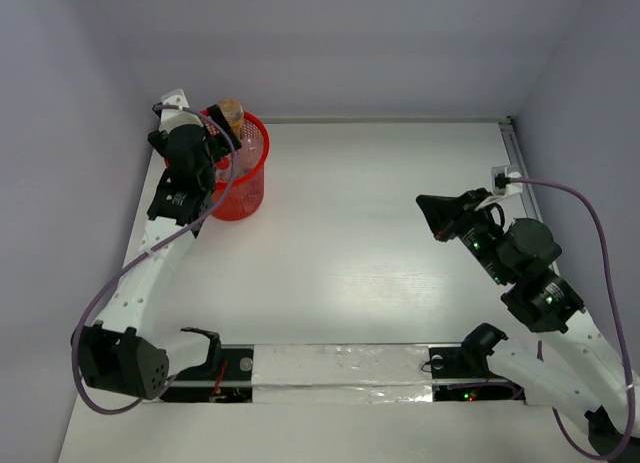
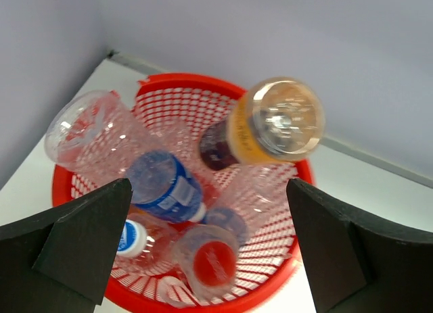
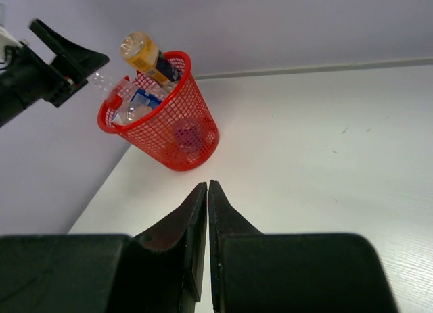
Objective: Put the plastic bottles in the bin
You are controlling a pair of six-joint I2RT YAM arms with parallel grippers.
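Left gripper (image 2: 208, 188) jaws released, spread wide over the bin (image 2: 203, 82); orange-labelled bottle (image 2: 270, 124) leans base-up inside, straight ahead; right gripper (image 3: 208, 191) clenched empty, well apart

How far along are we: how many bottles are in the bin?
5: orange-labelled upper right, clear at left rim, blue-labelled centre, white-capped lower left, red-capped at front; others may hide beneath.

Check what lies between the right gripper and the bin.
Nothing: only bare white table runs from the shut right gripper to the bin, clearest in the right wrist view.
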